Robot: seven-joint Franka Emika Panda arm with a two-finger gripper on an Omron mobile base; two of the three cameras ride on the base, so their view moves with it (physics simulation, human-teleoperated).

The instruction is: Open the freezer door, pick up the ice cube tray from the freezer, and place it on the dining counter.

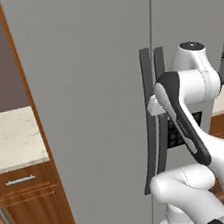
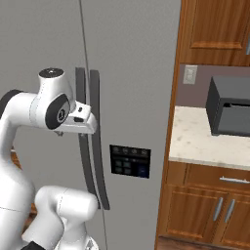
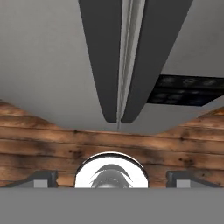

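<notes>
Gripper [image 3: 112,177] jaws stand wide apart, holding nothing, right at the two dark handles [image 3: 122,57] where the grey doors meet. Both doors look shut, so the freezer door [image 1: 94,111] has not been opened; fetching the tray and carrying it to the counter remain. With the freezer closed, its contents are hidden.
</notes>
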